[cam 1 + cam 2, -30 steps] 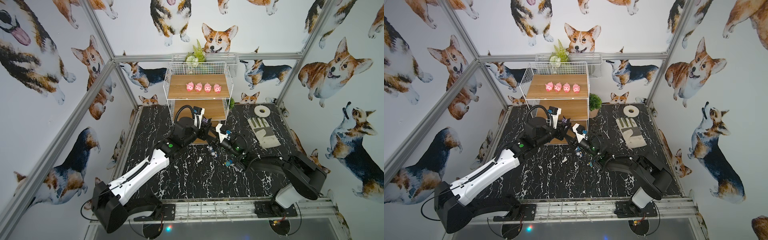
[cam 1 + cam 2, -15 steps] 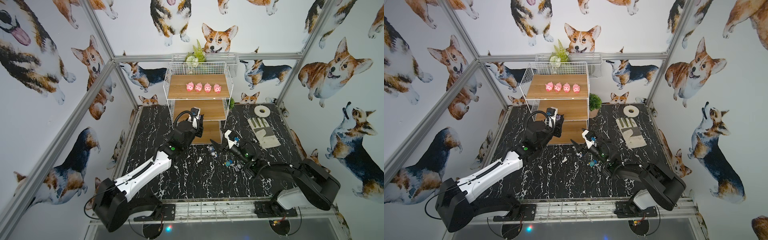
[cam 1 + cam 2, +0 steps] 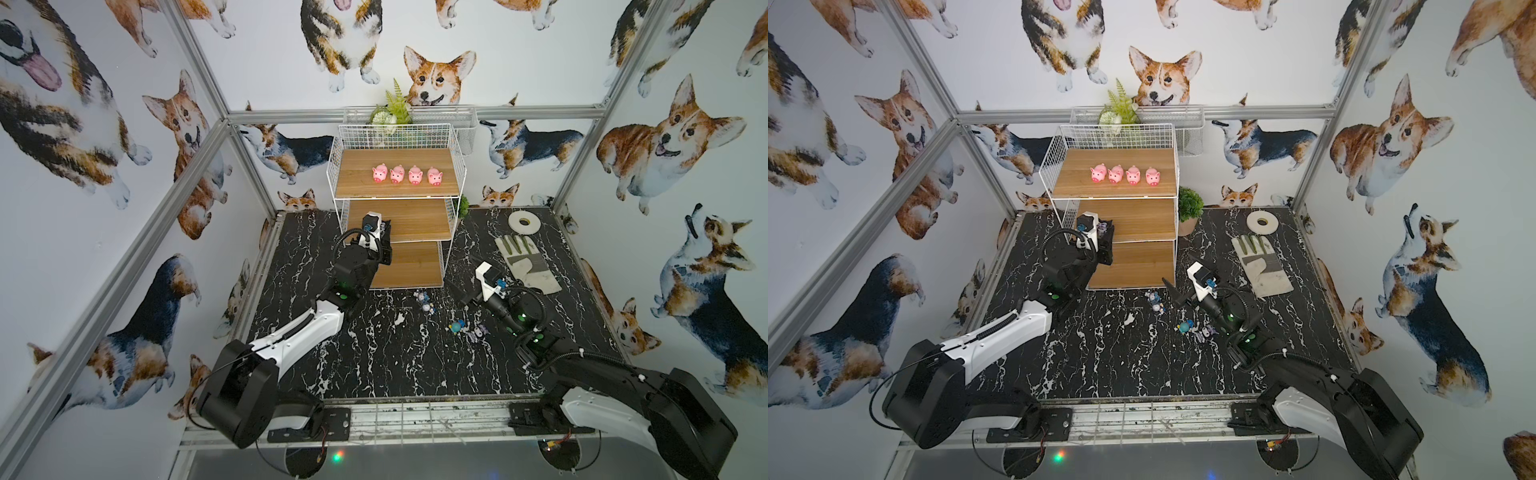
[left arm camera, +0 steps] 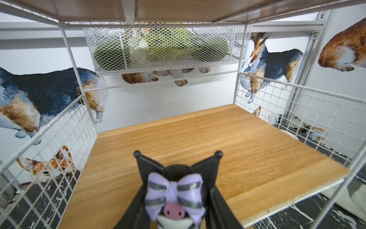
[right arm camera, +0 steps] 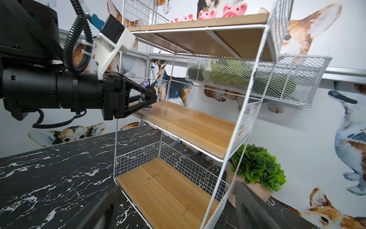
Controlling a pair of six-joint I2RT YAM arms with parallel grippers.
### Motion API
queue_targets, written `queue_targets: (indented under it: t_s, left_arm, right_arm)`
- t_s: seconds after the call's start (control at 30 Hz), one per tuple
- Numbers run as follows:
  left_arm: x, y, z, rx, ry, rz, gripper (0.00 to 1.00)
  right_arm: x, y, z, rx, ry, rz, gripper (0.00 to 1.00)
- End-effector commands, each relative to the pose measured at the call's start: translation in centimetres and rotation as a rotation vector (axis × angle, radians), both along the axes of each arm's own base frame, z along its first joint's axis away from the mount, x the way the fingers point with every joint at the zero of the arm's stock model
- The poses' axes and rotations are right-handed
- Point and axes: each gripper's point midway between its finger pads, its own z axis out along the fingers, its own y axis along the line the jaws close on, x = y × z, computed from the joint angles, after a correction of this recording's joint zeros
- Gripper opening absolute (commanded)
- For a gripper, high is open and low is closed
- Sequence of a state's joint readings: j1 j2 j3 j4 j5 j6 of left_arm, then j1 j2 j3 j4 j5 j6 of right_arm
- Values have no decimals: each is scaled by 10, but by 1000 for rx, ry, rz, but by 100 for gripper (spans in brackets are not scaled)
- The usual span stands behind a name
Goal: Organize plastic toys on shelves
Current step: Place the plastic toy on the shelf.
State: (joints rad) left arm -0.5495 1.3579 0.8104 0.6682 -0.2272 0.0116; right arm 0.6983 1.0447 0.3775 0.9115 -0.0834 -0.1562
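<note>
My left gripper (image 4: 176, 198) is shut on a black-and-purple figure (image 4: 174, 186) and holds it at the front left corner of the middle shelf (image 3: 415, 220); the right wrist view shows this left gripper (image 5: 146, 97) side-on. Several pink pigs (image 3: 405, 174) stand in a row on the top shelf (image 3: 357, 174). The bottom shelf (image 3: 411, 266) is bare. On the table lie three small blue-grey figures (image 3: 428, 307) and another black-and-purple figure (image 3: 476, 331). My right gripper (image 3: 1177, 293) hangs open over the table, right of the rack, with nothing between its fingers (image 5: 249, 208).
A work glove (image 3: 525, 262) and a white tape roll (image 3: 523, 222) lie at the back right of the black marble table (image 3: 374, 365). A potted plant (image 3: 1190, 208) stands beside the rack. A wire basket (image 3: 465, 124) hangs on the back rail.
The two grippers, together in front of the rack a second ago, have parted. The left carried the figure to the middle shelf. The right opened and drew back to the right.
</note>
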Motion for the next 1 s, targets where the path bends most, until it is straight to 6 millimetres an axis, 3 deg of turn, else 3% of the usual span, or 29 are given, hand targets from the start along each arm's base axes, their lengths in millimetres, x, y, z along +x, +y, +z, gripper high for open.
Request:
queue_targets:
  t_s: [0.0,0.43,0.47,0.97]
  left_arm:
    - [2,-3,21,-84,-63,-39,33]
    - [15,-5,10,-201,7,-79,34]
    - [18,-7,22,-210,-5,-88,34]
    - [30,-14,17,-194,17,-95,34]
  right_arm:
    - [-3,-1,-8,-39,16,5,93]
    - [-1,-7,-16,-74,33,-28,95]
    - [-1,-8,-16,-79,33,-33,95]
    - [2,-24,-18,-90,20,-85,98]
